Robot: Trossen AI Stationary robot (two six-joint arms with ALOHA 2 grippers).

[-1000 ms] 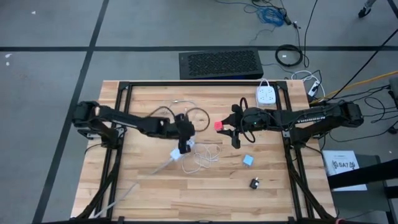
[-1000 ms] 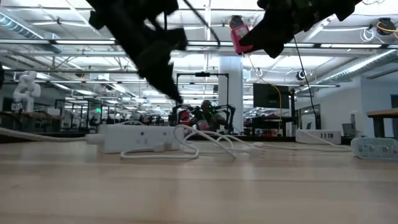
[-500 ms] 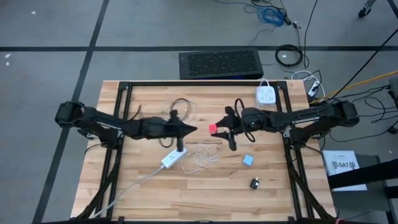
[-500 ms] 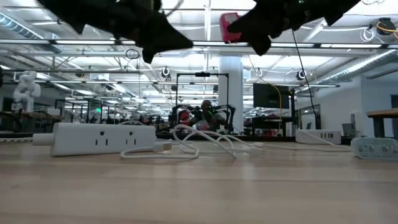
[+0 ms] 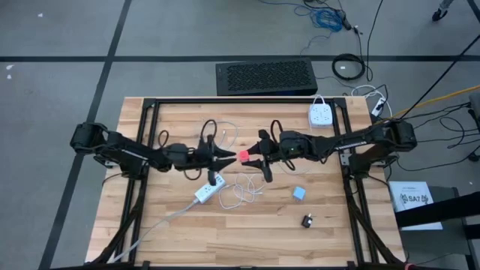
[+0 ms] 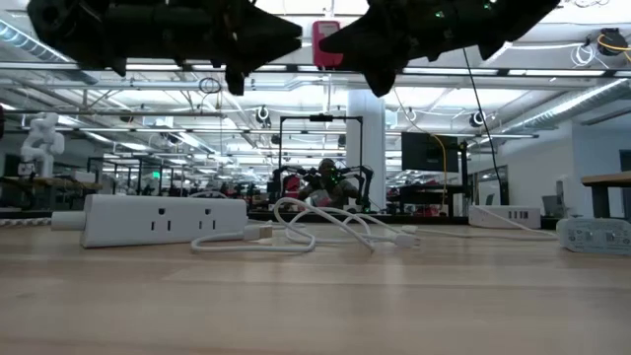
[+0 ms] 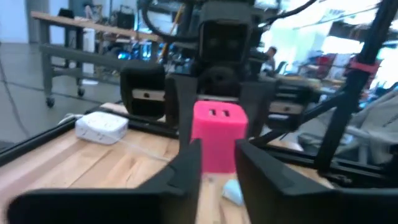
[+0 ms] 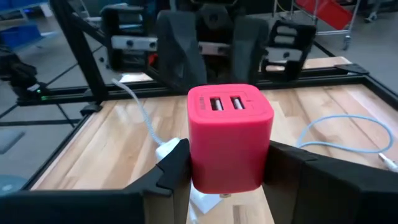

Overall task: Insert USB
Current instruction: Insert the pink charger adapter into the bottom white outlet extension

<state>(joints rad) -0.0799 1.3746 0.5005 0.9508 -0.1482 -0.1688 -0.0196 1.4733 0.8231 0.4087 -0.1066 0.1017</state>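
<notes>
While both arms meet nose to nose above the wooden table (image 5: 172, 232), the right gripper (image 5: 253, 156) clamps a pink USB charger (image 8: 229, 137) between its fingers, held in the air over the table's middle. The charger is a smooth, glossy cube with rounded edges; the right wrist view shows two USB ports on its face, which the high view reduces to a pink speck. The left gripper (image 5: 225, 155) faces it just beside, fingers spread and holding nothing. A white power strip (image 6: 163, 218), long and boxy, lies on the boards beside a looped white cable (image 6: 335, 229). The low and high views both show the strip's sockets.
</notes>
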